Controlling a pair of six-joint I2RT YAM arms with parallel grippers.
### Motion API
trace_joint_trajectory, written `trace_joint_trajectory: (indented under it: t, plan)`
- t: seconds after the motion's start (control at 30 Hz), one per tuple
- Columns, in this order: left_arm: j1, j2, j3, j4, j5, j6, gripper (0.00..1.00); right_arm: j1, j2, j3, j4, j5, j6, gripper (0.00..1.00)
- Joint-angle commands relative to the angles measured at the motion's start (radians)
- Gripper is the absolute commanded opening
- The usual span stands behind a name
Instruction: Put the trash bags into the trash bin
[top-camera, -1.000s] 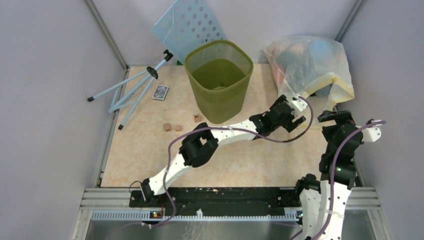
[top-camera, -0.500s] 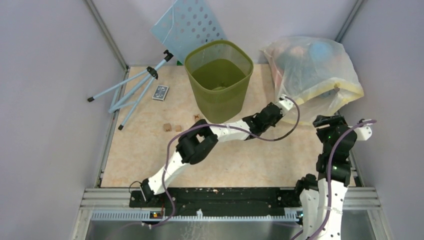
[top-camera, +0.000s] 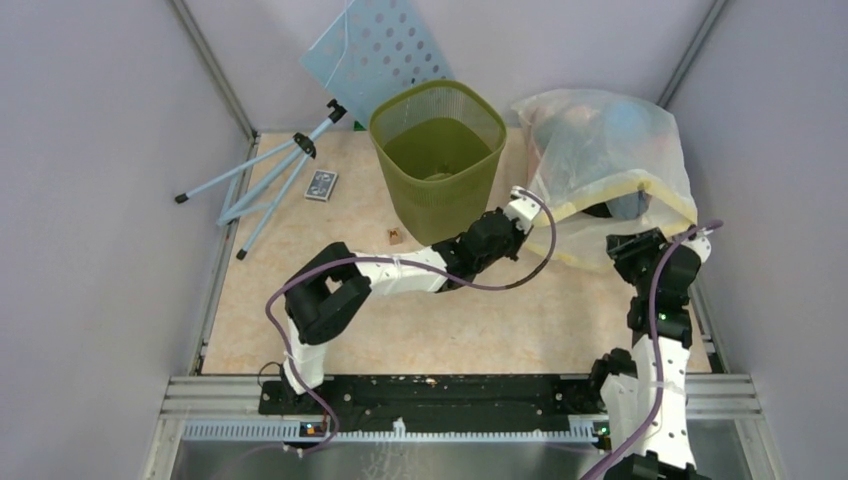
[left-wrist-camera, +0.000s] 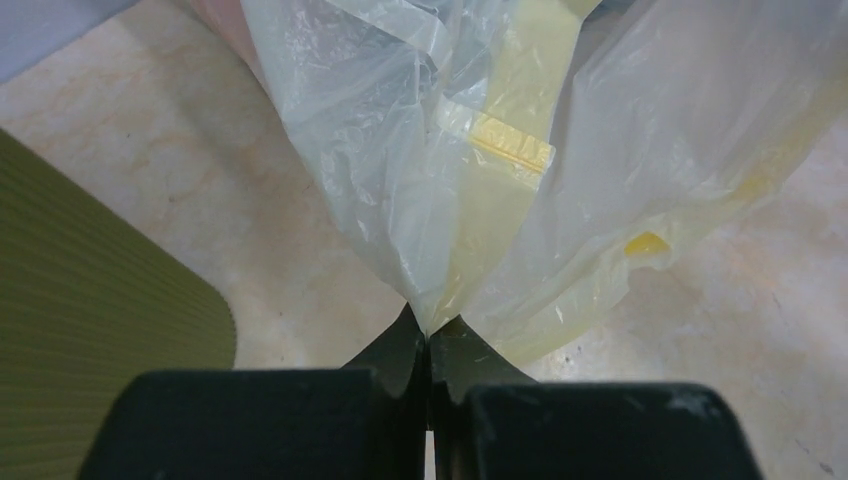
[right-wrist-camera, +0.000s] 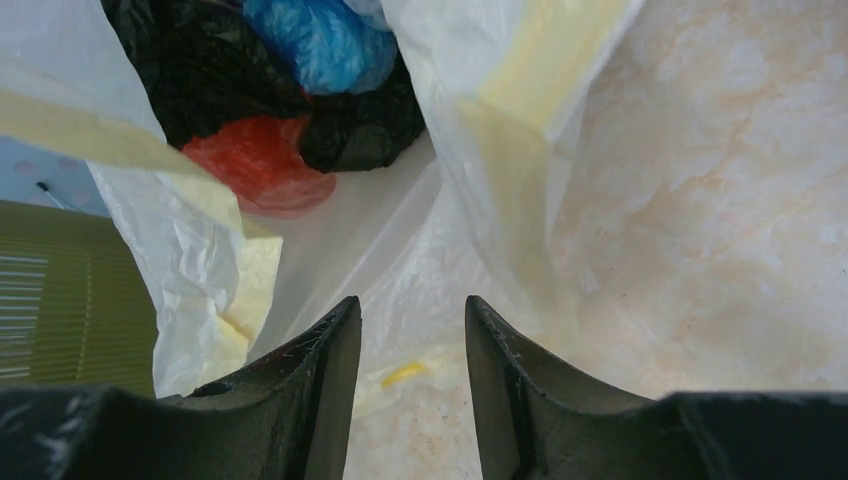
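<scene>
Soft, even overhead light on my feed, faint shadows on the floor; near fingers blur in both wrist views, the clear bag glares slightly.

The olive-green trash bin's mouth is left open from above. Its right side is crowded by the clear bag of rubbish, its front crossed by the left arm. Behind, passage is blocked by the perforated board; to the left, the floor is taken up by the tripod.
</scene>
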Motion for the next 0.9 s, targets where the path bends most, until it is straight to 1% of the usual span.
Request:
trace_joint_trajectory:
  t: [0.0, 0.13, 0.2, 0.23, 0.27, 0.3, 0.33, 0.4, 0.53, 0.63, 0.7, 0.77, 0.83, 0.87]
  plan:
    - [-0.002, -0.090, -0.105, 0.026, 0.017, -0.020, 0.00, 0.009, 0.012, 0.017, 0.089, -0.038, -0.030, 0.42]
    - [-0.003, -0.119, -0.139, -0.029, 0.044, -0.018, 0.00, 0.009, 0.049, 0.040, 0.095, -0.073, -0.034, 0.41]
    - [-0.006, -0.141, -0.138, -0.084, 0.053, -0.024, 0.09, 0.009, 0.058, 0.055, 0.085, -0.086, -0.039, 0.41]
    - [-0.011, -0.155, -0.141, -0.101, 0.049, -0.028, 0.16, 0.011, 0.061, 0.066, 0.074, -0.087, -0.041, 0.42]
    - [-0.021, -0.172, -0.153, -0.101, 0.032, -0.028, 0.27, 0.011, 0.063, 0.077, 0.064, -0.086, -0.042, 0.43]
    - [-0.032, -0.188, -0.167, -0.093, 0.010, -0.020, 0.43, 0.011, 0.063, 0.087, 0.066, -0.087, -0.039, 0.44]
    - [-0.043, -0.201, -0.181, -0.082, -0.006, -0.006, 0.57, 0.011, 0.064, 0.092, 0.072, -0.086, -0.032, 0.47]
    - [-0.064, -0.216, -0.175, -0.084, -0.037, 0.024, 0.67, 0.010, 0.076, 0.105, 0.096, -0.079, -0.026, 0.50]
    - [-0.094, -0.200, -0.099, -0.137, -0.079, 0.112, 0.76, 0.011, 0.143, 0.156, 0.131, -0.075, -0.022, 0.53]
    - [-0.101, -0.181, -0.036, -0.179, -0.090, 0.130, 0.82, 0.011, 0.204, 0.197, 0.153, -0.035, -0.038, 0.57]
    - [-0.102, -0.168, -0.008, -0.178, -0.086, 0.143, 0.85, 0.012, 0.237, 0.213, 0.184, -0.014, -0.044, 0.59]
    - [-0.102, -0.152, 0.014, -0.154, -0.072, 0.166, 0.90, 0.014, 0.267, 0.237, 0.209, -0.032, -0.038, 0.59]
    - [-0.102, -0.124, 0.049, -0.137, -0.059, 0.187, 0.98, 0.034, 0.294, 0.262, 0.224, -0.049, -0.025, 0.59]
    - [-0.102, -0.104, 0.080, -0.139, -0.056, 0.194, 0.99, 0.051, 0.304, 0.275, 0.230, -0.048, -0.021, 0.59]
